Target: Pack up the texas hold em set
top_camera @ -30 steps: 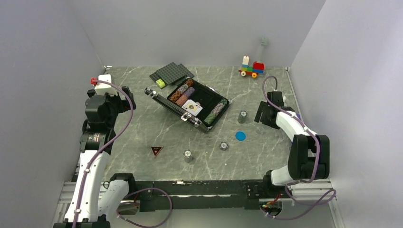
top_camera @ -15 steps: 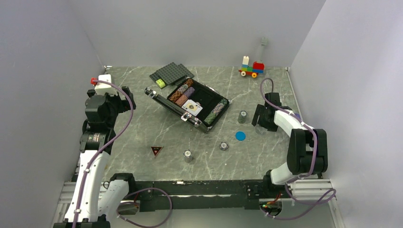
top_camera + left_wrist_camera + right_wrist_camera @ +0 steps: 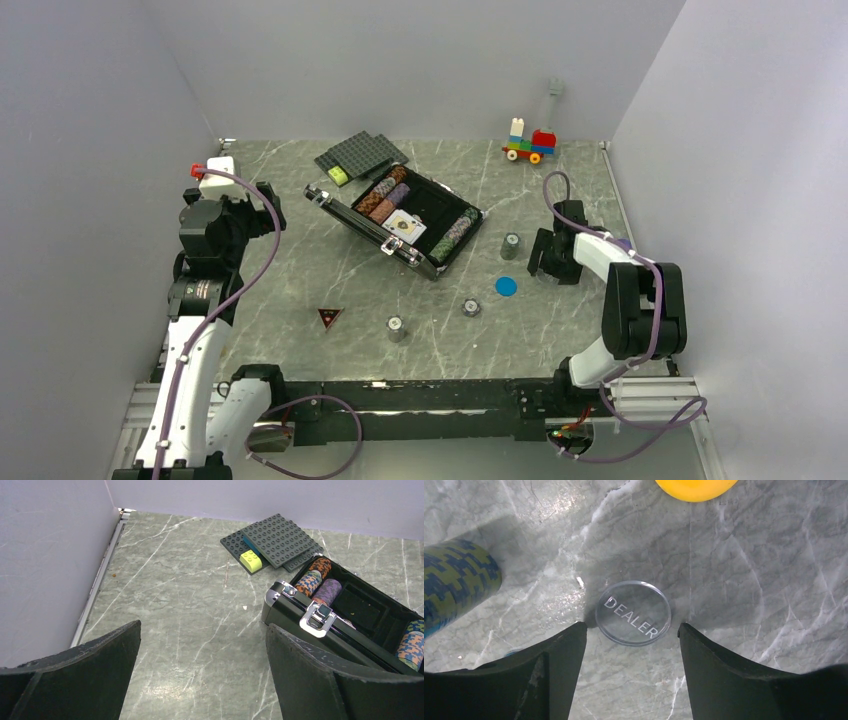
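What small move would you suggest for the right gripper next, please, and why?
Probably lower it slightly and close. The right gripper is open, and the clear DEALER button lies flat, centred between its fingertips, so a short descent should let it pinch the button's edges.

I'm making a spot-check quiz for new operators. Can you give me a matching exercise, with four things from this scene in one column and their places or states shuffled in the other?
Things:
1. DEALER button
2. lime brick
3. toy car
4. briefcase

Places or states:
A. on the grey baseplates
B. open, chip rows inside
C. flat between the fingertips of the right gripper
D. at the far edge of the table

Pairs: 1-C, 2-A, 3-D, 4-B
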`<state>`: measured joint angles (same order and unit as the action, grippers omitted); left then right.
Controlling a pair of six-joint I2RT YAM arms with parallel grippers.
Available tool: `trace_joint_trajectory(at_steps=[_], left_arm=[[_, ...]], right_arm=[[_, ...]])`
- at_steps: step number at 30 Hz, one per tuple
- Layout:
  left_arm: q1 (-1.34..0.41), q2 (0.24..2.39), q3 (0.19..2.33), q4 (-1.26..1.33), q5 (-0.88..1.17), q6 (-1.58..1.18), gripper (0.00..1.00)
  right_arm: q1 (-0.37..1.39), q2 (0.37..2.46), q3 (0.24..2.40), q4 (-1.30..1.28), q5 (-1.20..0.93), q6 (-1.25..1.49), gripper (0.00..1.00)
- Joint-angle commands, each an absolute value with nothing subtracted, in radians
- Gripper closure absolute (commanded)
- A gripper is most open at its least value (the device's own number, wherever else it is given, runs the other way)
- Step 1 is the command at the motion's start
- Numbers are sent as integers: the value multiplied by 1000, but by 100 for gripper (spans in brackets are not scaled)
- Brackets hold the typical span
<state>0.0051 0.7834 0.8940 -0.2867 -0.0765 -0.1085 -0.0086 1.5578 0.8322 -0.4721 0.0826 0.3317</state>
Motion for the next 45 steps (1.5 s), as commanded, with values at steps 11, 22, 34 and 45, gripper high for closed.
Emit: trace_joint_trajectory(at_steps=[11,22,34,45], left_arm=[[7,782,896,-243,-88,-105,2],[6,817,886,-237,-100,-80,2],[6,922,979,-295,-141,-81,2],[6,880,1053,-454,-210,-160,2]], right_arm=[[-6,1602,805,-465,55,331,48],[-6,1538,853,-489,60,330,62],[-6,1527,1131,-782,48,313,64],[125,1595,1443,-881,-39,333,66]])
